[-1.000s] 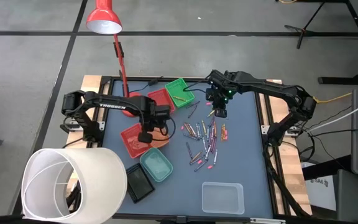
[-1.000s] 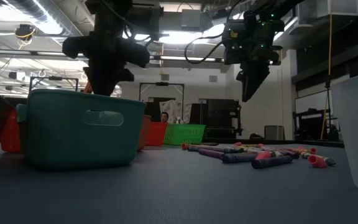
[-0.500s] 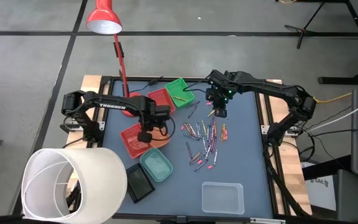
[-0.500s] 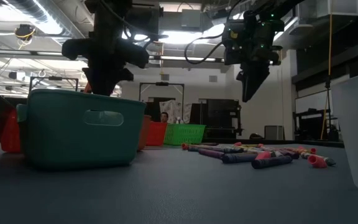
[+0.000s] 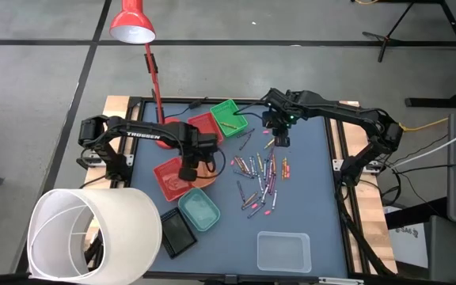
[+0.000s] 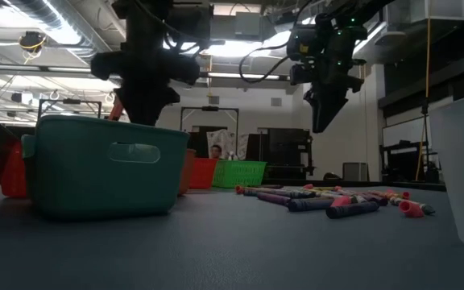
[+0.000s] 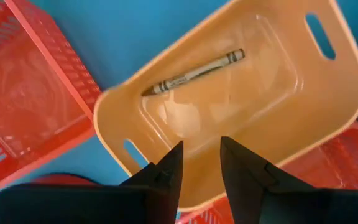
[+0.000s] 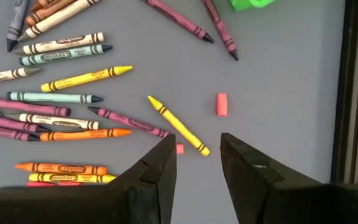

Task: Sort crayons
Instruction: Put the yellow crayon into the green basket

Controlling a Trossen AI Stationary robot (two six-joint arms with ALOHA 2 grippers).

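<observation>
We read the left gripper (image 7: 197, 163) as parked over the orange tray (image 7: 328, 87) at centre-left of the high view because it is dropping off: jaws apart, empty, one whitish crayon (image 7: 194, 72) lying inside (only the left wrist view shows it). The right gripper (image 8: 196, 158), jaws apart and empty, hangs above the crayons (image 5: 260, 176) scattered mid-table, over a yellow crayon (image 8: 178, 124) which the high view barely resolves.

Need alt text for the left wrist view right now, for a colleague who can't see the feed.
A whitish crayon lies alone on the floor of an orange tray, seen from above past the left gripper, whose dark fingers stand apart and empty over the tray. Red mesh trays sit beside it on the blue table.
</observation>
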